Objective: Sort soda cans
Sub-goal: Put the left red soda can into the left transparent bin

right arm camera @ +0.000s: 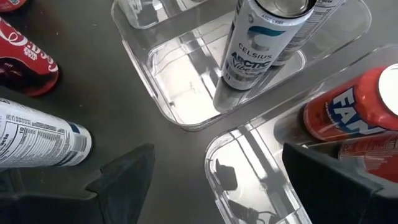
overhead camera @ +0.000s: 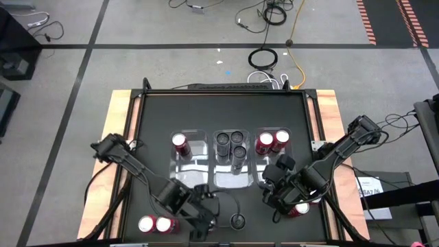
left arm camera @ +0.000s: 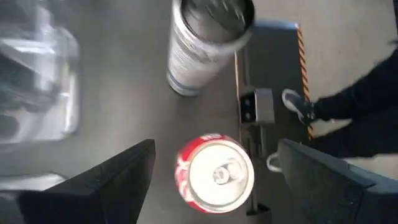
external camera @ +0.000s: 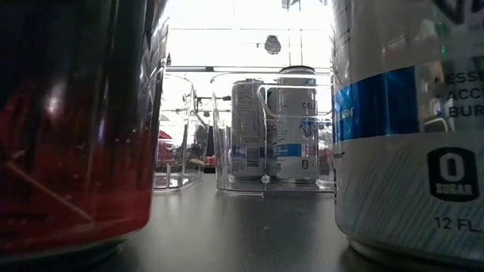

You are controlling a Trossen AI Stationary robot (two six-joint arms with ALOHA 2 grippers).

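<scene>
Red can (left arm camera: pixel 214 173) stands on the mat, to the left of your left gripper (left arm camera: pixel 211 180), its fingers spread wide; move over it, descend straight, close evenly. The right gripper (right arm camera: pixel 214 180) waits open beside the middle bin (right arm camera: pixel 186 93).

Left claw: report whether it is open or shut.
Open. The left claw shows its two dark fingers spread wide to the right of an upright red can, touching neither side.

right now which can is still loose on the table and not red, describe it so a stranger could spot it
Start at the middle clear bin, the one holding three grey-topped cans. Come straight toward the table's near edge, into the gap between the two grippers. There a single grey-topped can stands upright by itself; the other loose cans near it are red with shiny silver tops.
</scene>
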